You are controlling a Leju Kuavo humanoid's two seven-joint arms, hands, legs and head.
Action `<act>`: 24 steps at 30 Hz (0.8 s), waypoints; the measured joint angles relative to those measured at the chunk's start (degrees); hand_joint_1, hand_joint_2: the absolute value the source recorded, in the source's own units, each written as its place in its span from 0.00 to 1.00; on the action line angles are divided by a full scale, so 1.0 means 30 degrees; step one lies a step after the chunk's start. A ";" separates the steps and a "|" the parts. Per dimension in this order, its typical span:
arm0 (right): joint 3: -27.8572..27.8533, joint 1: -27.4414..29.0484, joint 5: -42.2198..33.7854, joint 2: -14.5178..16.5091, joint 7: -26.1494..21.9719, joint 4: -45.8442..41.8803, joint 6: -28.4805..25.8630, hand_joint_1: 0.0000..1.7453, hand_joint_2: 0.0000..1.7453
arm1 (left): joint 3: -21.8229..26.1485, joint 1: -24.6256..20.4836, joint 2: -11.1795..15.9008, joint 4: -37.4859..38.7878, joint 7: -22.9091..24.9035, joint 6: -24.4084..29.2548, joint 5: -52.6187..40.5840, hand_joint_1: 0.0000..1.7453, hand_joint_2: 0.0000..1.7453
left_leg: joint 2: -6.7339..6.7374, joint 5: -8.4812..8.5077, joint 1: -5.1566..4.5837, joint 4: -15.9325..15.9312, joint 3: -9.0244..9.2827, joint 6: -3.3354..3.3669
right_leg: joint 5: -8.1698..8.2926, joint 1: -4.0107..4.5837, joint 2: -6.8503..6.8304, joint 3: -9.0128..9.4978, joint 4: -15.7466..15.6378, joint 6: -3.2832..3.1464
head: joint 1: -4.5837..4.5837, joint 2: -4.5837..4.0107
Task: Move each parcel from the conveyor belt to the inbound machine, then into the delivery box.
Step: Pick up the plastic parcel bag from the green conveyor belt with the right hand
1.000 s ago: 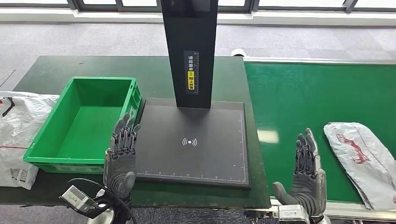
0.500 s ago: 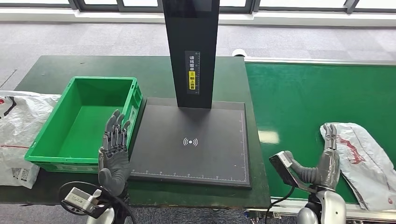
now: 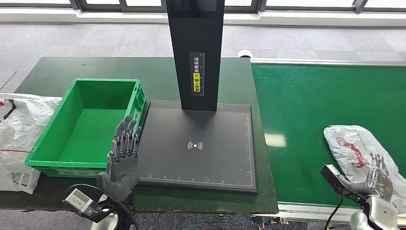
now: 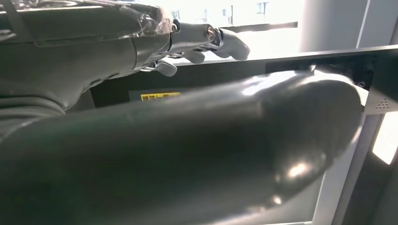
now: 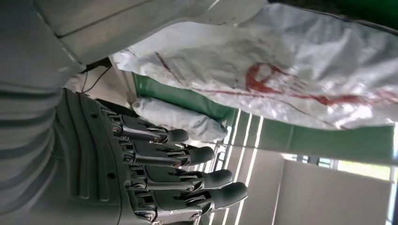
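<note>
**Parcel waits on the belt, right hand beside it**

Head view: white crinkled plastic parcel with red print [image 3: 356,151] lies on the smooth green conveyor belt [image 3: 306,110], well right of the flat black inbound machine plate [image 3: 198,146]. Right hand [image 3: 378,179] hovers over the parcel's near end, fingers spread, holding nothing. Left hand [image 3: 123,160], flat and empty, stands between plate and rigid green plastic delivery box [image 3: 84,127].

Left wrist view: blurred, nothing added.

Right wrist view: fingers [image 5: 187,154] straight, apart from the parcel. Slack film; best gathered in a fold, likely slippery.
</note>
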 joint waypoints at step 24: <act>-0.0816 -0.1758 0.0339 -0.1247 0.1200 0.6185 0.3543 0.00 1.00 | 0.0000 -0.0786 0.0011 0.0812 0.0000 -0.0252 -0.0534 0.00 0.00 | 0.0010 -0.0001 0.0019 0.0000 0.0029 0.0001 | -0.0005 0.0022 0.0013 0.0025 -0.0007 0.0005 | 0.0000 0.0000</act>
